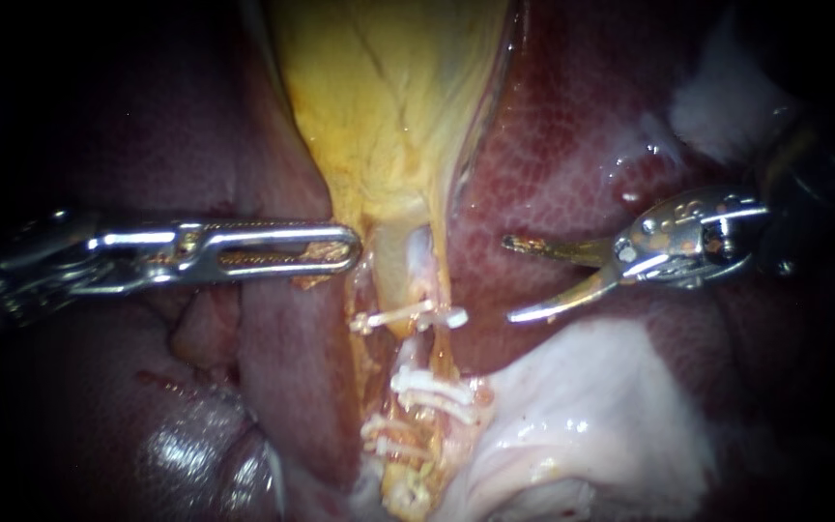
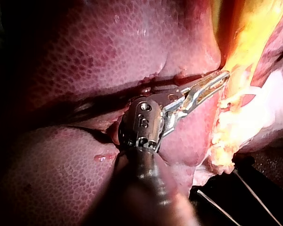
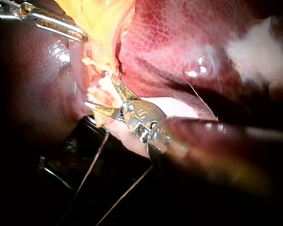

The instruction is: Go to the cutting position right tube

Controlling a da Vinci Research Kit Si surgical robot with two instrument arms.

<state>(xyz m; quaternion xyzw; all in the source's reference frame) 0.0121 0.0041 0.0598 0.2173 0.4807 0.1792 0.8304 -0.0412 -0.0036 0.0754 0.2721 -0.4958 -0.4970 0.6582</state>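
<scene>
Hovering over the liver [image 1: 572, 145] to the right of the upper clip [image 1: 408, 315] with the right instrument [image 1: 509, 279], curved blades spread apart, aimed toward that clip and touching nothing. Holding the gallbladder [image 1: 388, 116] just above and left of the clip with the left instrument [image 1: 352, 246], clamped on its yellow edge. Running just below the clip toward the lower clips [image 1: 427, 387]: the right tube [image 1: 442, 348]. Likely handling as thin, soft, slick and easily torn, so best taken squarely across the bare stretch below the upper clip.
</scene>
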